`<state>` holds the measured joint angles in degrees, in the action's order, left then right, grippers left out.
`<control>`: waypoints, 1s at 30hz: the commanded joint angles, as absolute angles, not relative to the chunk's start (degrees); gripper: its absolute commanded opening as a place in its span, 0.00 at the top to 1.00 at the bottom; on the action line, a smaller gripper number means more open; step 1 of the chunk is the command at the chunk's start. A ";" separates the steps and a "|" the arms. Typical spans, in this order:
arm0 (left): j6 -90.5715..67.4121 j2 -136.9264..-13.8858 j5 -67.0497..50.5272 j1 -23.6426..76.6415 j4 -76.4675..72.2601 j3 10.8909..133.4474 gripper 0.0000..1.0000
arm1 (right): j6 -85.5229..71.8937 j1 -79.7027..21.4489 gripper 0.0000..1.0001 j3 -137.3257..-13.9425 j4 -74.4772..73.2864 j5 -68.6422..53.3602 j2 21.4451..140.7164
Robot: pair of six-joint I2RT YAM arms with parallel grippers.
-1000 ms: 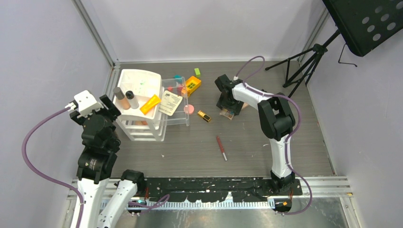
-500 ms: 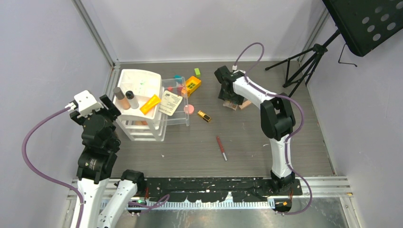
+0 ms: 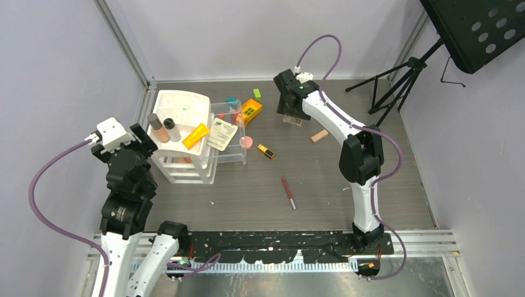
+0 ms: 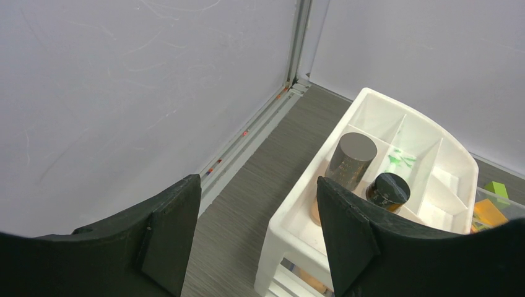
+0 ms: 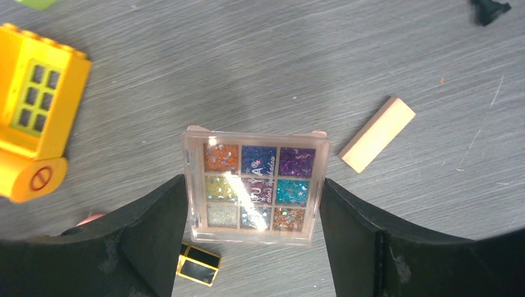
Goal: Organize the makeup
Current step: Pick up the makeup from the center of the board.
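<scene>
Right gripper (image 5: 254,213) is clamped on two opposite edges of the eyeshadow palette (image 5: 254,179), glitter face toward the wrist camera, apparently lifted off the table. The palette is near-square, so no long axis governs. It sits well to the right of the white organiser (image 3: 179,102), beyond the yellow toy brick (image 3: 250,111). Left gripper (image 4: 257,238), jaws parted and empty, hangs just beside the organiser.
</scene>
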<state>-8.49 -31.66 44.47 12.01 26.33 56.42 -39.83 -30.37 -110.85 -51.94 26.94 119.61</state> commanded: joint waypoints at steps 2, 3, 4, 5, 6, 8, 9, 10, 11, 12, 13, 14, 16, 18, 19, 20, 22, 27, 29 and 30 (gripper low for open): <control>-8.44 -32.00 44.08 12.31 23.37 56.66 0.30 | -36.20 -33.22 0.36 -117.08 -52.88 27.42 116.28; -8.42 -32.05 44.09 12.31 23.34 56.67 0.30 | -35.75 -33.75 0.36 -118.39 -53.32 27.38 116.59; -8.43 -32.01 43.99 12.30 23.34 56.69 0.30 | -35.49 -34.16 0.36 -119.63 -53.91 27.53 117.02; -8.44 -32.02 44.01 12.30 23.31 56.67 0.30 | -35.15 -34.67 0.36 -121.07 -54.33 27.51 117.37; -8.50 -32.01 43.99 12.30 23.32 56.62 0.30 | -34.68 -35.29 0.36 -122.48 -54.68 27.50 117.72; -8.53 -32.00 43.98 12.31 23.35 56.68 0.30 | -33.51 -36.39 0.36 -125.48 -55.49 27.51 118.60; -8.53 -32.04 43.98 12.31 23.32 56.69 0.30 | -33.01 -37.19 0.36 -127.08 -56.01 27.36 118.97; -8.50 -31.95 43.95 12.30 23.33 56.69 0.29 | -32.54 -37.87 0.37 -128.60 -56.47 27.15 119.49; -8.52 -31.93 43.92 12.30 23.39 56.65 0.30 | -32.04 -38.45 0.37 -130.14 -57.02 26.89 119.90; -8.53 -31.83 43.93 12.30 23.35 56.65 0.29 | -31.61 -39.16 0.38 -131.71 -57.61 26.70 120.41; -8.53 -31.75 43.95 12.30 23.42 56.68 0.30 | -30.98 -39.73 0.38 -133.22 -58.13 26.34 120.87; -8.53 -31.78 44.00 12.30 23.40 56.69 0.29 | -29.98 -40.39 0.38 -134.38 -58.33 25.32 121.37; -8.53 -31.71 44.02 12.31 23.42 56.66 0.29 | -27.61 -41.65 0.38 -136.22 -58.39 23.24 121.70; -8.53 -31.69 44.02 12.30 23.39 56.67 0.29 | -24.97 -42.94 0.40 -137.71 -58.12 21.49 121.96; -8.53 -31.65 43.99 12.32 23.40 56.69 0.29 | -22.99 -43.64 0.40 -138.28 -58.08 21.01 122.11; -8.53 -31.65 44.00 12.31 23.39 56.69 0.29 | -22.01 -44.40 0.40 -138.77 -57.97 20.72 122.23; -8.53 -31.56 43.95 12.30 23.39 56.62 0.30 | -18.19 -45.95 0.40 -139.14 -57.44 20.31 122.23; -8.45 -31.52 44.07 12.30 23.43 56.68 0.29 | -11.81 -49.20 0.40 -138.09 -54.50 15.87 121.21; -8.39 -31.38 44.26 12.30 23.44 56.61 0.29 | -9.92 -49.99 0.40 -136.65 -52.79 12.95 120.34; -8.39 -31.37 44.38 12.32 23.41 56.66 0.29 | -9.28 -50.27 0.40 -135.73 -51.72 11.36 119.76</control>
<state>-8.49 -31.64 44.31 12.01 26.33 56.42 -15.88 -48.86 -136.40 -57.01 17.47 122.39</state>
